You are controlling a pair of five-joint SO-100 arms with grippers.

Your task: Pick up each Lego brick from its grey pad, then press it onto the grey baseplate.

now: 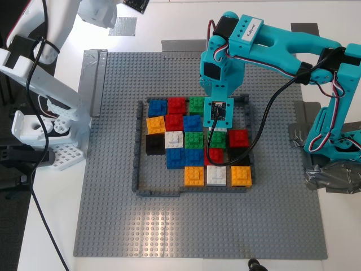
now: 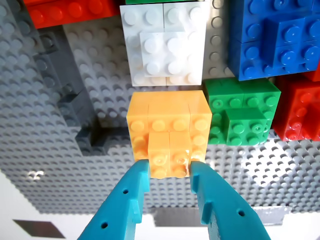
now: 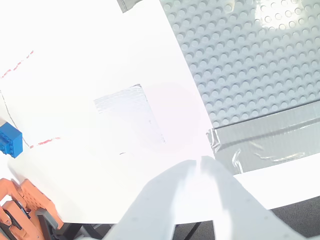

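Note:
My first gripper (image 2: 170, 167), on the teal arm (image 1: 217, 113), is shut on a small orange Lego brick (image 2: 170, 150). That brick sits on a larger orange block on the grey baseplate (image 1: 113, 186), inside the dark-grey frame (image 1: 136, 152). In the exterior view the gripper's head hides this brick. My second gripper (image 3: 198, 161), white, is shut and holds nothing, hovering over the white table. A blue Lego brick (image 3: 10, 140) lies on the table at that picture's edge, beside a pale grey pad (image 3: 127, 117). That grey pad (image 1: 123, 25) also shows behind the plate.
Many red, green, blue, white, black and orange bricks (image 1: 193, 141) fill the frame. Silvery tape strips (image 1: 93, 79) hold the plate's edges. The white arm's base (image 1: 39, 130) stands at the exterior view's left, the teal arm's base (image 1: 333, 141) at its right. An orange object (image 3: 20, 210) shows beside the blue brick.

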